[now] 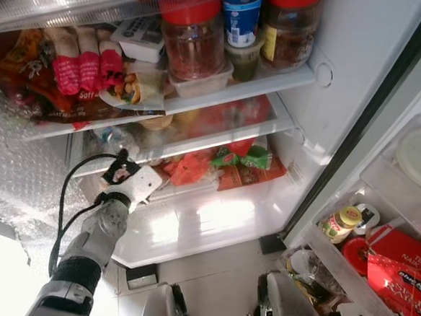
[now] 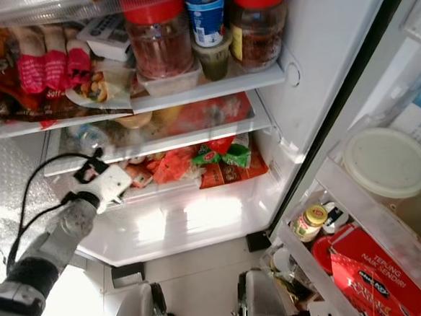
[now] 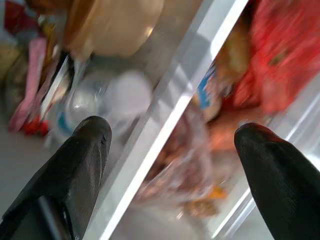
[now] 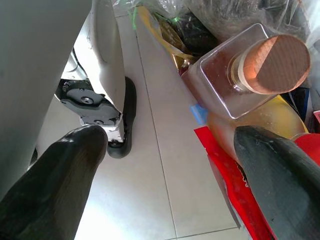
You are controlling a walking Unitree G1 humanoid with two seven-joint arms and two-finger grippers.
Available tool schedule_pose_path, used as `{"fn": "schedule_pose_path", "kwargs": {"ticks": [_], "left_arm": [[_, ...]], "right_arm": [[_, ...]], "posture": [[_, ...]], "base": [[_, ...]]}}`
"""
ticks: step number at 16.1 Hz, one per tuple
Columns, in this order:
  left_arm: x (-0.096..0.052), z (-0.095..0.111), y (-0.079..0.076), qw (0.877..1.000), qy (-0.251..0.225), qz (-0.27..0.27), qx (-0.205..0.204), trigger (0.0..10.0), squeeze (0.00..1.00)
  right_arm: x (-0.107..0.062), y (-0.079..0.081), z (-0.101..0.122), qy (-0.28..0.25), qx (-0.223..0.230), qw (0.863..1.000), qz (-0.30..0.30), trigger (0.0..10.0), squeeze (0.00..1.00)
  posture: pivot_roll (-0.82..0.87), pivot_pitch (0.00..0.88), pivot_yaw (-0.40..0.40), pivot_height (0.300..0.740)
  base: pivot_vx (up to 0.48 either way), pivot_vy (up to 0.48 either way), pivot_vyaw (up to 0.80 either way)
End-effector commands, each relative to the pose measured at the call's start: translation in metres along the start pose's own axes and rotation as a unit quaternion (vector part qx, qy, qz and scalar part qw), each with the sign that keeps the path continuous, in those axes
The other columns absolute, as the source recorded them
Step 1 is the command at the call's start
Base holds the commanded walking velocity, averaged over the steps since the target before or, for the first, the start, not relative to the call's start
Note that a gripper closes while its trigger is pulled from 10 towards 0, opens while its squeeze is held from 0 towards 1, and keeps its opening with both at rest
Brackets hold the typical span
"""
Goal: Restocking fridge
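Nearest the camera, the robot's own white legs stand on the tiled floor (image 1: 219, 280) before the open fridge (image 1: 320, 71). Left claw (image 3: 170, 145), raised on its silver arm, reaches toward the front edge of the lower glass shelf (image 1: 188, 146); its two black fingers (image 3: 90, 145) stand spread apart with nothing between them, framing the shelf edge and blurred packets beyond. Right claw (image 4: 170, 150) hangs low beside the leg, fingers likewise parted and empty, near a square glass bottle with a cork stopper (image 4: 250, 65) and a red packet below it. Upper shelf contents: two red-lidded jars (image 1: 193, 36), a blue yoghurt pot (image 1: 244, 14), a clear tub, pink-wrapped sausages (image 1: 81, 62) and snack bags. Lower shelf and the drawer beneath hold a bowl, a water bottle, and red and green packets (image 1: 232, 160). Door rack (image 1: 348, 264) carries a small yellow-lidded jar (image 1: 341, 222), a red box (image 1: 409, 263) and a white lid. Judged from this arrangement, much stock is already in place; since neither claw carries an item, the next item has yet to be fetched.
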State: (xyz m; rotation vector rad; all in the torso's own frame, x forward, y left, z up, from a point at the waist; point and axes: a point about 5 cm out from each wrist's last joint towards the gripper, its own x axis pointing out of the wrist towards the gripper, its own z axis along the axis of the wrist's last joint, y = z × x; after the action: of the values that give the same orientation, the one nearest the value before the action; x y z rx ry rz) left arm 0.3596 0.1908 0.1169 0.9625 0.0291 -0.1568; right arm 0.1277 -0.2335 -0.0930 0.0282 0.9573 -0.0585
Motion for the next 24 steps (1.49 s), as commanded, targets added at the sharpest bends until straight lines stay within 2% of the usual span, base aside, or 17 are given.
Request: {"fn": "schedule_pose_path", "kwargs": {"ticks": [1,2,3,4,6,8,9,10,11,12,14,15,17,18,19,21,24], "left_arm": [[-0.003,-0.019,0.012,0.999,0.039,0.025,0.012,10.0,0.00],[-0.003,-0.021,0.013,0.999,0.042,0.029,0.011,10.0,0.00],[-0.004,-0.016,0.010,1.000,0.019,0.018,-0.016,10.0,0.00],[-0.004,-0.012,0.007,1.000,0.006,0.012,-0.024,10.0,0.00],[-0.013,0.009,-0.023,0.992,-0.079,-0.057,-0.074,10.0,0.00],[-0.026,0.010,-0.045,0.983,-0.092,-0.078,-0.138,10.0,0.00],[-0.030,0.009,-0.049,0.981,-0.088,-0.072,-0.160,10.0,0.00],[-0.036,0.003,-0.054,0.973,-0.062,-0.059,-0.215,10.0,0.00],[-0.049,-0.015,-0.071,0.944,-0.001,-0.075,-0.320,10.0,0.00],[-0.059,-0.035,-0.085,0.916,0.056,-0.084,-0.388,10.0,0.00],[-0.081,-0.072,-0.112,0.891,0.177,-0.104,-0.404,10.0,0.00],[-0.088,-0.079,-0.119,0.879,0.209,-0.114,-0.412,10.0,0.00],[-0.102,-0.095,-0.129,0.865,0.263,-0.115,-0.412,10.0,0.00],[-0.119,-0.114,-0.136,0.838,0.329,-0.098,-0.424,10.0,0.00],[-0.124,-0.119,-0.137,0.833,0.345,-0.092,-0.423,10.0,0.00],[-0.145,-0.136,-0.141,0.819,0.396,-0.079,-0.407,10.0,0.00],[-0.157,-0.138,-0.151,0.811,0.415,-0.081,-0.405,10.0,0.00]], "right_arm": [[-0.003,-0.001,-0.010,0.014,0.011,1.000,-0.006,10.0,0.00],[-0.003,-0.001,-0.010,0.014,0.011,1.000,-0.005,10.0,0.00],[-0.003,-0.001,-0.009,0.015,0.010,1.000,-0.005,10.0,0.00],[-0.003,-0.001,-0.009,0.015,0.009,1.000,-0.005,10.0,0.00],[-0.003,-0.001,-0.009,0.014,0.010,1.000,-0.005,10.0,0.00],[-0.003,-0.001,-0.009,0.014,0.009,1.000,-0.004,10.0,0.00],[-0.003,-0.001,-0.009,0.014,0.009,1.000,-0.003,10.0,0.00],[-0.003,-0.001,-0.009,0.014,0.009,1.000,-0.003,10.0,0.00],[-0.003,-0.001,-0.009,0.014,0.009,1.000,-0.003,10.0,0.00],[-0.002,-0.001,-0.009,0.014,0.007,1.000,-0.002,10.0,0.00],[-0.002,0.000,-0.008,0.014,0.007,1.000,-0.001,10.0,0.00],[-0.002,0.000,-0.008,0.014,0.007,1.000,0.000,10.0,0.00],[-0.002,0.001,-0.008,0.013,0.007,1.000,0.000,10.0,0.00],[-0.002,0.001,-0.008,0.013,0.006,1.000,0.000,10.0,0.00],[-0.002,0.001,-0.008,0.013,0.005,1.000,0.000,10.0,0.00],[-0.002,0.001,-0.009,0.015,0.003,1.000,0.001,10.0,0.00],[-0.003,0.000,-0.010,0.017,0.000,1.000,0.004,10.0,0.00]], "posture": [[-0.06,0.204,0.034,0.630],[-0.06,0.205,0.034,0.630],[-0.06,0.204,0.034,0.630],[-0.06,0.205,0.034,0.630],[-0.06,0.203,0.036,0.630],[-0.06,0.202,0.037,0.630],[-0.06,0.200,0.039,0.630],[-0.06,0.200,0.040,0.630],[-0.06,0.196,0.041,0.630],[-0.05,0.193,0.042,0.630],[-0.06,0.186,0.046,0.630],[-0.05,0.181,0.047,0.630],[-0.06,0.179,0.048,0.630],[-0.06,0.170,0.047,0.630],[-0.06,0.166,0.046,0.630],[-0.06,0.159,0.044,0.630],[-0.06,0.152,0.040,0.630]], "base": [[0.000,0.000,0.00],[0.000,0.000,0.00],[0.000,0.000,0.00],[0.000,0.000,0.00],[0.000,0.000,0.00],[0.000,0.000,0.00],[0.000,0.000,0.00],[0.000,0.000,0.00],[0.000,0.000,0.00],[0.000,0.000,0.00],[0.000,0.000,0.00],[0.000,0.000,0.00],[0.000,0.000,0.00],[0.000,0.000,0.00],[0.000,0.000,0.00],[0.000,0.309,0.00],[0.000,0.363,0.00]]}}
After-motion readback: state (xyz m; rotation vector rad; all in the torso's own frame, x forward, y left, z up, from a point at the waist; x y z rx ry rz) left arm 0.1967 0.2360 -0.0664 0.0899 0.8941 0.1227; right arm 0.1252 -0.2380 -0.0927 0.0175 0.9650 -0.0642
